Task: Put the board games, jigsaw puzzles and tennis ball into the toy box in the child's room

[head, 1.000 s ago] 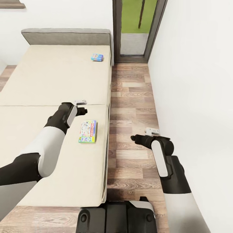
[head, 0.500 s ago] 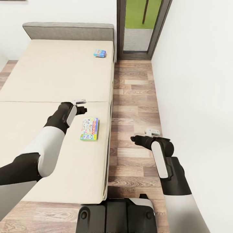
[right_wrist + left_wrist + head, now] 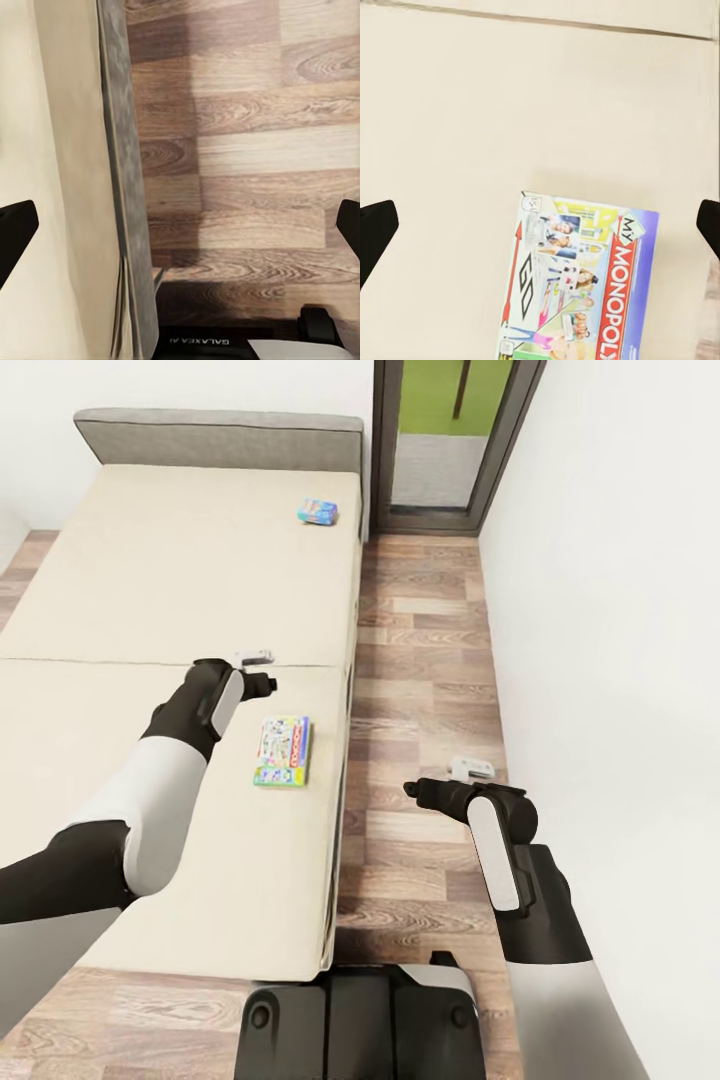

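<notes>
Head view: left gripper (image 3: 262,670) jaws apart above bed (image 3: 120,600), near Monopoly board game (image 3: 283,751); right gripper (image 3: 440,780) apart over floor (image 3: 420,660).

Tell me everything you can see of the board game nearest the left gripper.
The board game is a flat rectangular printed box reading "MY MONOPOLY", white panel with green and red trim. It lies flat on the beige bed, near its floor-side edge. The open left gripper hovers above it; nothing else touches it.
</notes>
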